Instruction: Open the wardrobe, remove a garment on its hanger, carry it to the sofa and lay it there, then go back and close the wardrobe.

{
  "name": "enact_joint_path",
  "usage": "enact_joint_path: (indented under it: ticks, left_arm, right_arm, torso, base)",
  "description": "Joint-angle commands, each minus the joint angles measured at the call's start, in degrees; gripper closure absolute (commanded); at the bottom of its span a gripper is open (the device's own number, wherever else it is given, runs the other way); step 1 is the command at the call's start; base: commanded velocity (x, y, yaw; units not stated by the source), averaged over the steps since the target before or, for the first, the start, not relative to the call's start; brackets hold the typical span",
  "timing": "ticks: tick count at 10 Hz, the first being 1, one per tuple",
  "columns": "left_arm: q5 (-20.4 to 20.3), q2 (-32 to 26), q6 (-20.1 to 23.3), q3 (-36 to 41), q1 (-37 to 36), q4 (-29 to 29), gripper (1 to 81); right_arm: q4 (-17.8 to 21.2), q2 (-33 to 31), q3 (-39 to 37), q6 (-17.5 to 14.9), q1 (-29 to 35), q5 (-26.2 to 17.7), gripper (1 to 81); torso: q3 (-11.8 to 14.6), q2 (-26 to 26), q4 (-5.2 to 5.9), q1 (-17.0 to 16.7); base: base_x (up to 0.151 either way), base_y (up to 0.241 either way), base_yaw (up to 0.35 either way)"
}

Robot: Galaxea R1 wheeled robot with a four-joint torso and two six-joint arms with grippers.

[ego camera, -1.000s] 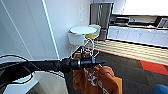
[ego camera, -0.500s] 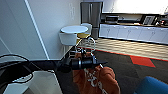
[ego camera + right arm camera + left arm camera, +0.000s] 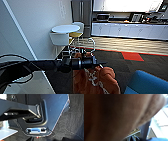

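You're mid-carry: your left gripper (image 3: 101, 63) holds the hoodie (image 3: 96, 80) hanging below its fingers, grip unclear, and next needs the sofa (image 3: 147, 83) beneath it.

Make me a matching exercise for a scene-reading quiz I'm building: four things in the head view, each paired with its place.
Things:
1. orange hoodie
2. blue sofa
3. round white table
4. steel fridge

Places:
A. far back, beside the kitchen counter
B. against the white wall, chairs around it
C. bottom right corner
D. hanging beneath the left end effector

Pairs: 1-D, 2-C, 3-B, 4-A
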Motion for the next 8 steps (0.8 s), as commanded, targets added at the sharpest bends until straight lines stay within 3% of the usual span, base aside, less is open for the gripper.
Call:
enact_joint_path:
  ticks: [1,2,4,8]
  left_arm:
    - [-5.0,0.2,0.4,2.0,-10.3,1.7,81.1]
    - [-5.0,0.2,0.4,2.0,-10.3,1.7,81.1]
    - [-5.0,0.4,0.4,2.0,-10.3,1.7,81.1]
    - [-4.9,0.9,0.4,2.0,-10.1,1.7,81.1]
  right_arm:
    - [-0.4,-0.2,0.1,0.0,0.1,-3.0,1.0]
    - [-0.3,-0.2,0.1,0.0,0.1,-3.0,1.0]
    - [-0.3,-0.2,0.1,0.0,0.2,-3.0,1.0]
    - [-0.3,-0.2,0.1,0.0,0.2,-3.0,1.0]
  torso:
    - [5.5,0.0,0.0,0.0]
    - [0.8,0.0,0.0,0.0]
    - [2.1,0.0,0.0,-0.1]
    - [2.2,0.0,0.0,-0.1]
  base:
    - [0.0,0.0,-0.232]
    - [0.0,0.0,-0.232]
    - [0.0,0.0,-0.232]
    - [0.0,0.0,-0.232]
